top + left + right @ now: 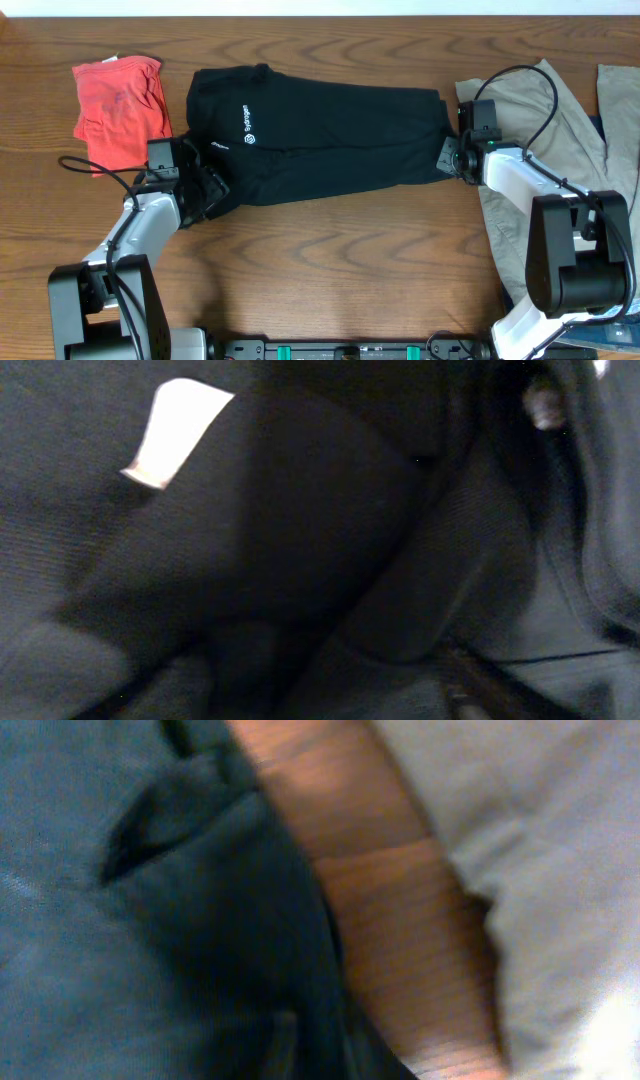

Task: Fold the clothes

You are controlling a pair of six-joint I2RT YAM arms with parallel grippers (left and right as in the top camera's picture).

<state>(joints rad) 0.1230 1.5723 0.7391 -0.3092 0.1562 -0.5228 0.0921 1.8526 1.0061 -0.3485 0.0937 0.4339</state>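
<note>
Left arm (145, 225): white-grey curved link, black joint housings at both ends, boxy black motor block (110, 305) at base. Thin black cable (90, 168) loops out from wrist.

Right arm (515, 175): same build, white shell, black wrist housing, larger black base block (575, 255) with rounded corners. Black cable (520, 75) arches from wrist.

Left gripper (208, 190) and right gripper (449, 156): black, detail too dark to read.

Wrist views blurred; no fingers legible.
</note>
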